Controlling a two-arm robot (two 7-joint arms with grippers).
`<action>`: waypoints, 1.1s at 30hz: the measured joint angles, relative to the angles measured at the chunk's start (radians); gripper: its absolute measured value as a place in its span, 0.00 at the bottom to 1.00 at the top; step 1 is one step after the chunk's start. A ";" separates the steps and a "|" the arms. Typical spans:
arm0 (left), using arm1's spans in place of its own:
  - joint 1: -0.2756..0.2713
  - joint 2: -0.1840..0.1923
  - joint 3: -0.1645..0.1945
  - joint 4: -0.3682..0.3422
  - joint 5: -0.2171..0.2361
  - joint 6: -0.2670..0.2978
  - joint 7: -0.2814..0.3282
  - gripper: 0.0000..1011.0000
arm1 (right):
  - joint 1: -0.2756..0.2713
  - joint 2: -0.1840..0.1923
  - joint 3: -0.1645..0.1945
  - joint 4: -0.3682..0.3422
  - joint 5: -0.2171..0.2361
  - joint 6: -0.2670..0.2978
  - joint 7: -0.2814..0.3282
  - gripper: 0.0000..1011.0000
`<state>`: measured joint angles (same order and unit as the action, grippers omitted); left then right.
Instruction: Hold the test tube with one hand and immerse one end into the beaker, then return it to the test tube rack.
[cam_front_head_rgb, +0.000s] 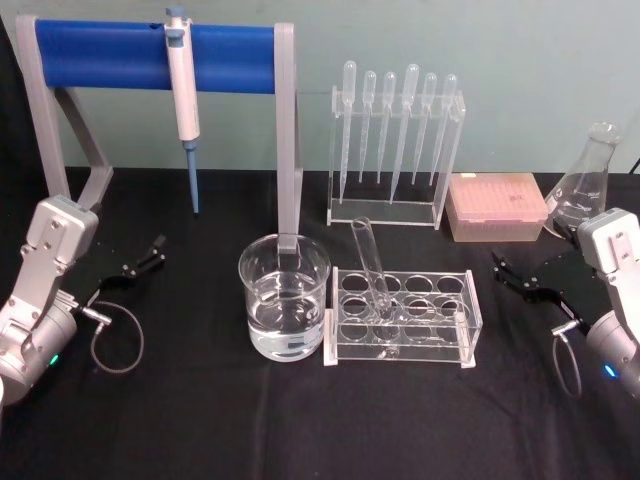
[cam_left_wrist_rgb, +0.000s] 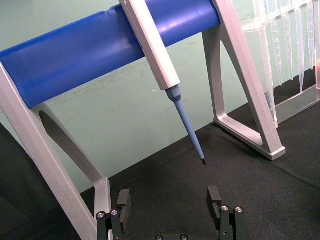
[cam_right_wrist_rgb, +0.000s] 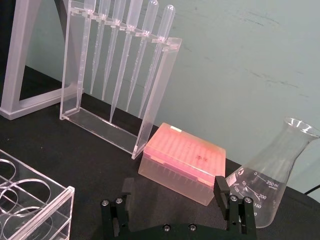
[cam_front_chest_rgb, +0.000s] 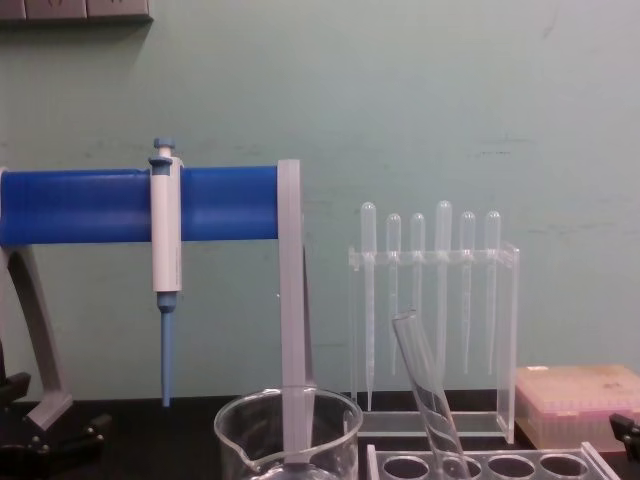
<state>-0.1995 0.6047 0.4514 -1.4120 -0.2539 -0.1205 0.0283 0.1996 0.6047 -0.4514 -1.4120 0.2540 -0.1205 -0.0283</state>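
A black-covered counter (cam_front_head_rgb: 200, 420) runs up to a pale green wall (cam_front_head_rgb: 500, 40), with the glassware laid out along it.

In the middle of the head view the test tube (cam_front_head_rgb: 372, 265) stands in the clear rack (cam_front_head_rgb: 474, 318). Its round bottom is down in a hole toward the rack's left end and its open top leans to the upper left, toward the beaker; nothing is holding it. From the chest view the test tube (cam_front_chest_rgb: 425, 390) shows the same slant, rim to the left. The beaker (cam_front_head_rgb: 262, 290) sits just to the left of the rack, partly filled with clear liquid.

Behind the beaker rises a grey stand with a blue bar (cam_front_head_rgb: 100, 52) across the upper left of the frame, and a white-and-blue pipettor (cam_front_head_rgb: 182, 90) hangs from it, tip down. Behind the rack, a clear holder (cam_front_head_rgb: 452, 150) carries a row of plastic pipettes (cam_front_head_rgb: 410, 120). To its right are a pink tip box (cam_front_head_rgb: 497, 205) and a conical flask (cam_front_head_rgb: 585, 185).

The left pincer (cam_front_head_rgb: 155, 250) hangs low at the left edge, well apart from the beaker; in its wrist view the left pincer (cam_left_wrist_rgb: 169, 200) is spread wide with nothing between the fingers. The right pincer (cam_front_head_rgb: 505, 272) waits at the right edge, near the rack's right end, and the right pincer (cam_right_wrist_rgb: 172, 192) is likewise spread and empty.
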 joint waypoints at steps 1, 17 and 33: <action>0.000 0.000 0.000 0.000 0.000 0.000 0.000 0.99 | 0.000 0.000 0.000 0.000 0.000 0.000 0.000 0.99; 0.000 0.000 0.000 0.000 0.000 0.000 0.000 0.99 | 0.000 0.000 0.000 0.000 0.000 0.000 0.000 0.99; 0.000 0.000 0.000 0.000 0.000 0.000 0.000 0.99 | -0.022 0.012 0.010 -0.033 -0.020 0.005 -0.015 0.99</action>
<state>-0.1996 0.6047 0.4514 -1.4120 -0.2539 -0.1205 0.0283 0.1775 0.6162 -0.4411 -1.4447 0.2344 -0.1156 -0.0434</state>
